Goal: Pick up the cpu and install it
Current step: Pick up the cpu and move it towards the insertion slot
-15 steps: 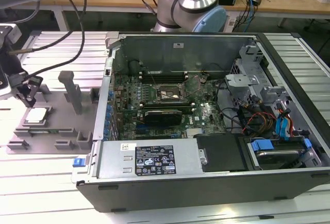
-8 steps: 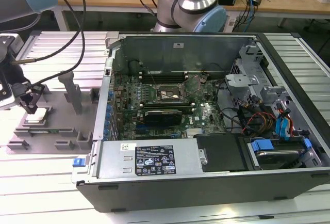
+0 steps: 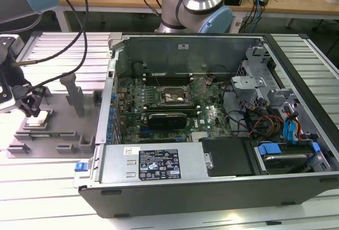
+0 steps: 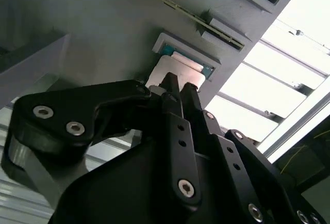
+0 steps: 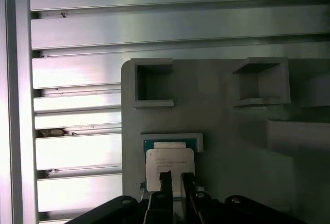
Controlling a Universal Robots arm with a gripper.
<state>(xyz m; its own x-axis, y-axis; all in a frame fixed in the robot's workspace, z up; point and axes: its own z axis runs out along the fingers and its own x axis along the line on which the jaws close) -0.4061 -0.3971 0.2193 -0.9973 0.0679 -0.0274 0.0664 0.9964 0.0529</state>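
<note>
While the claw (image 5: 176,176) hangs over the cpu (image 5: 169,160), exterior view shows motherboard (image 3: 211,117).

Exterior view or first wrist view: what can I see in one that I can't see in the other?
Exterior view, not the first wrist view: the open computer case, the motherboard inside it with its black socket frame, and the robot arm's base behind.
First wrist view, not the exterior view: the hollow insides of two square pockets on the grey fixture.
Shared: the cpu lying on that fixture, the gripper close by it, and the slatted metal table.
</note>
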